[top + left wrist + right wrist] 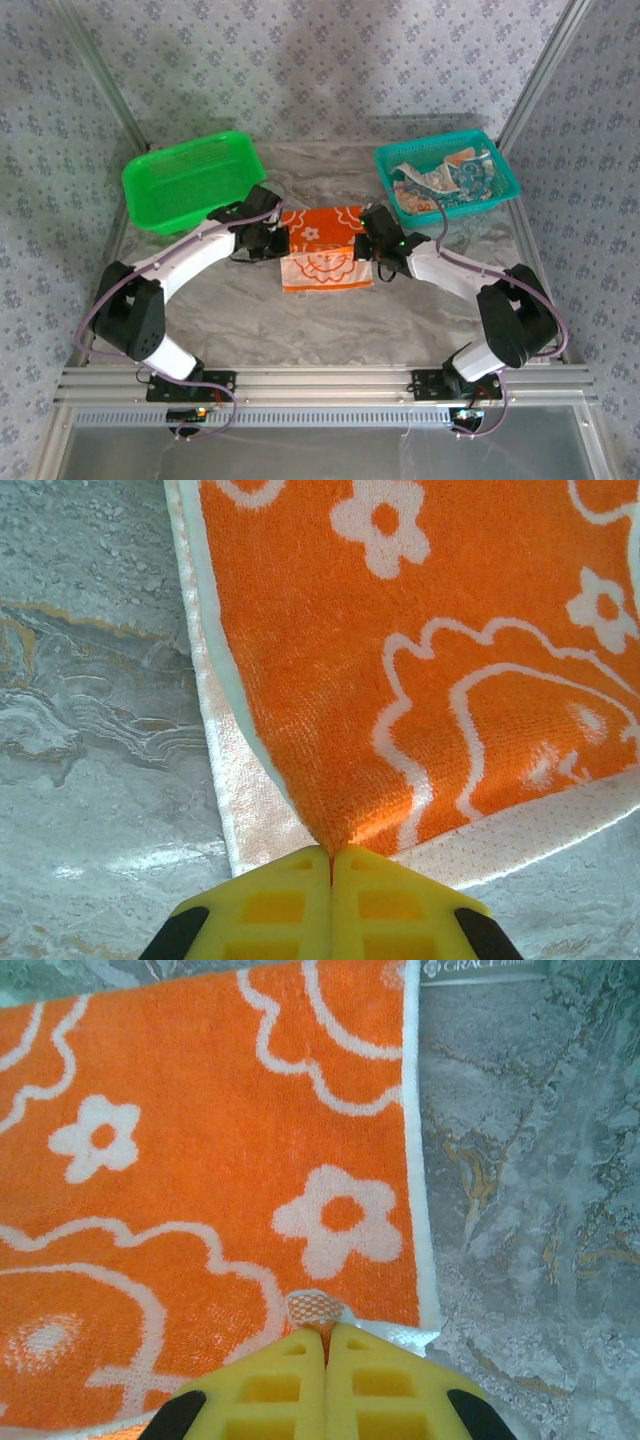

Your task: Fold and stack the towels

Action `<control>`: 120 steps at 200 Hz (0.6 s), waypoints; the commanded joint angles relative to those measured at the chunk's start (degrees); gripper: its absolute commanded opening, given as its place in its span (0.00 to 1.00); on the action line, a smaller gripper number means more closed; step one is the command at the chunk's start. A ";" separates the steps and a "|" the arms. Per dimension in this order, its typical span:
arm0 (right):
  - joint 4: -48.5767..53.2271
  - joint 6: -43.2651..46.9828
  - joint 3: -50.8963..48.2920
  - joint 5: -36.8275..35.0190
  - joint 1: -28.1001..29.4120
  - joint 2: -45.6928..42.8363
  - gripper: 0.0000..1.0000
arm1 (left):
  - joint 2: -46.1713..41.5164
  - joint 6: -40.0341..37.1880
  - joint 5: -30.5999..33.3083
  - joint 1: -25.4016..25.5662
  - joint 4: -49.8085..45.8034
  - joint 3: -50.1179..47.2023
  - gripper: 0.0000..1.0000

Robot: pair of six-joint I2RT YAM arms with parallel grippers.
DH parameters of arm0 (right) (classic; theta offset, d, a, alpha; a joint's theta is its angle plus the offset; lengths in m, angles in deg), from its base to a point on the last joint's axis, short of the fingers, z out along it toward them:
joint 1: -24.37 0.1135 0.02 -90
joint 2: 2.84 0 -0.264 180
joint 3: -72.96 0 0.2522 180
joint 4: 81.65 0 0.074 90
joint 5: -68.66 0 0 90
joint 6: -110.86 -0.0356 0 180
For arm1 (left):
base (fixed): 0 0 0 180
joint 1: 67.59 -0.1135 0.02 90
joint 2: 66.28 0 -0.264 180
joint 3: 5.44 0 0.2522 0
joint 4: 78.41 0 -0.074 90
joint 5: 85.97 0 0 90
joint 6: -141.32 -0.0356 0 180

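Orange terry with white flowers: the orange towel (322, 250) lies mid-table (300, 330), between your two arms. The left tool (331, 852) is clenched on one corner. Its yellow fingers meet, the orange pile is pinched at their tips, and a paler layer lies flat underneath. The right tool (326, 1328) is clenched on the opposite corner, just beside a small checked tab (312, 1306). From above, the tools stand at 9 and 3 o'clock of the cloth, about midway along its sides.

Assessment: a fold is in progress and not yet laid.
- Carry both corners at equal height and pace, so the held edge lands square on the edge it is meant to meet.
- Use the white hem as your alignment line on each side.
- Keep light tension between the tools. Slack will let the middle sag and crease.
- Release only once the upper layer rests flat.

Surroundings: a green basket (190, 180) sits at 10 o'clock, close to your left arm. A teal basket (500, 165) at 2 o'clock holds further towels (445, 178), close to your right arm. Both rims limit outward swing.
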 commanded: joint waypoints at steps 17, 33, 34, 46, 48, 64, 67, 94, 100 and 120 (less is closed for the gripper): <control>0.19 -1.36 -1.48 -3.06 0.83 -1.08 0.00 | -2.12 1.19 1.38 0.95 0.54 -1.54 0.00; 0.12 -1.55 -1.82 -3.11 0.92 -1.07 0.00 | -2.25 1.24 1.30 1.00 0.55 -1.78 0.00; 0.09 -1.55 -1.79 -3.10 0.91 -1.10 0.00 | -2.30 1.24 1.32 1.05 0.55 -1.78 0.00; -0.04 -1.55 -2.14 -2.96 1.02 -1.05 0.00 | -2.41 1.24 1.34 1.10 0.56 -2.04 0.00; -0.07 -1.55 -2.23 -2.92 1.06 -1.03 0.00 | -2.50 1.31 1.34 1.15 0.62 -2.11 0.00; -0.05 -1.88 -2.86 -2.92 1.23 -1.04 0.00 | -2.77 1.41 1.43 1.46 0.88 -3.03 0.00; -0.10 -1.90 -2.97 -2.93 1.29 -1.04 0.00 | -2.75 1.38 1.43 1.55 0.89 -3.17 0.00; -0.76 -2.50 -4.38 -2.93 1.69 -0.88 0.00 | -2.77 1.73 1.34 1.79 1.58 -4.64 0.00; -0.96 -2.52 -4.63 -2.87 1.78 -0.77 0.00 | -2.79 1.85 1.43 1.92 1.77 -4.89 0.00; -1.41 -2.69 -5.10 -2.75 2.16 -0.26 0.00 | -2.74 2.16 1.52 2.30 2.47 -5.62 0.00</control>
